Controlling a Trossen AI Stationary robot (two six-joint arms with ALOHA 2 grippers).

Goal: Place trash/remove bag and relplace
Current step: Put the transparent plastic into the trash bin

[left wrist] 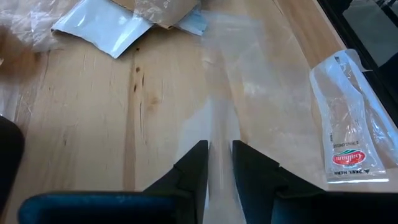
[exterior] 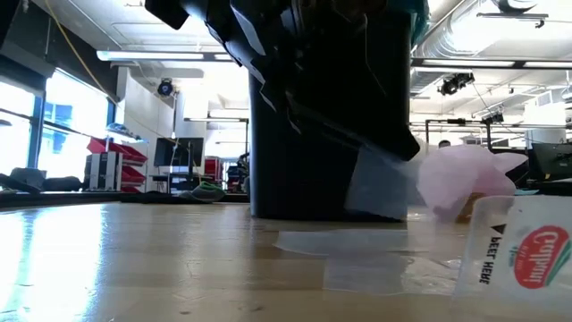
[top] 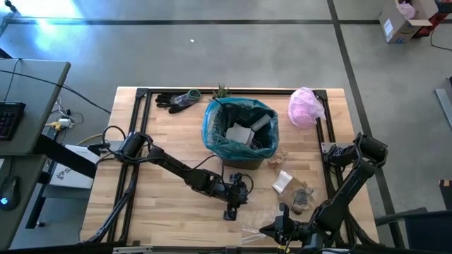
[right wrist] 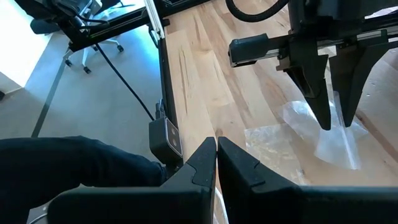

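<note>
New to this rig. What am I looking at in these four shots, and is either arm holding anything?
Two dark robot arms work at a wooden table. One shot looks straight down, one sits at table-top height, and one rides on each wrist.

In the middle stands a bin lined with the teal bag, with scraps already inside. Behind it lie dark gloves, a small plant and a pink bag. In front, trash is scattered: a white packet, a brownish lump.

The left claw has its fingers slightly apart around a clear plastic wrapper; whether it grips it, I cannot tell. The right claw is shut on nothing, well above the table's front edge.
</note>
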